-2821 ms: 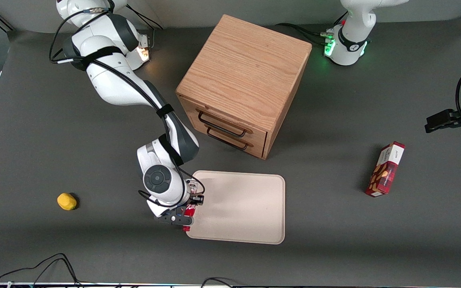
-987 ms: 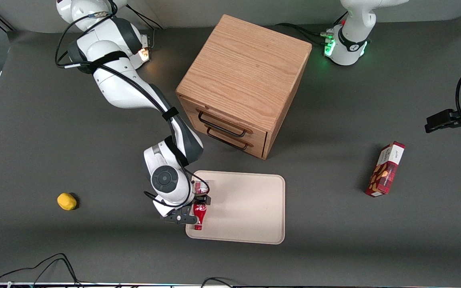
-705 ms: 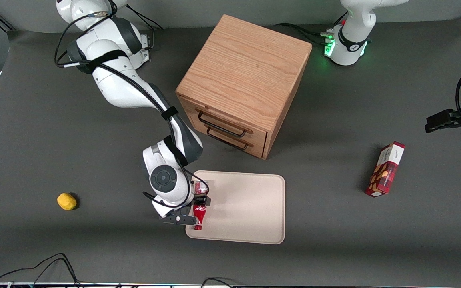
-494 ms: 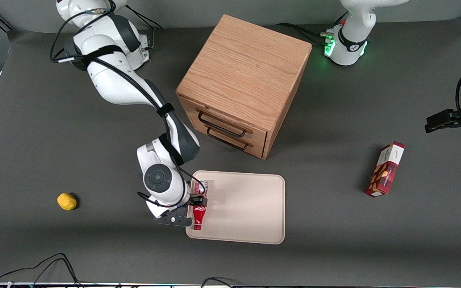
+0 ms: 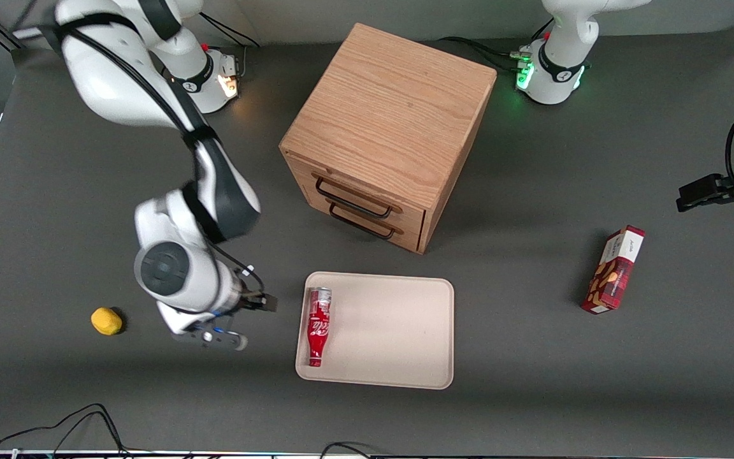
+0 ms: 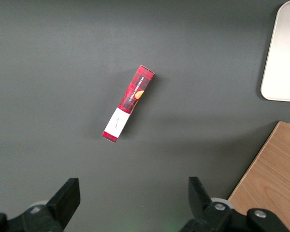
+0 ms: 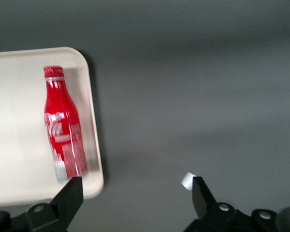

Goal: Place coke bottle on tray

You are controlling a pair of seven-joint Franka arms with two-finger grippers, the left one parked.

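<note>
The red coke bottle (image 5: 318, 326) (image 7: 64, 140) lies flat on the pale beige tray (image 5: 392, 338) (image 7: 19, 92), along the tray's short edge toward the working arm's end. Its silver base points toward the wooden drawer cabinet and its neck toward the front camera. My gripper (image 5: 244, 322) (image 7: 137, 198) hangs open and empty above the bare dark table, beside the tray and clear of it, toward the working arm's end. Nothing is between its fingers.
A wooden drawer cabinet (image 5: 387, 131) with two drawers stands farther from the front camera than the tray. A yellow lemon (image 5: 106, 320) lies toward the working arm's end. A red snack box (image 5: 614, 269) (image 6: 129, 102) lies toward the parked arm's end.
My gripper opened, let go of the coke bottle on the tray, and pulled up and away toward the working arm's end. The bottle now lies alone on the tray.
</note>
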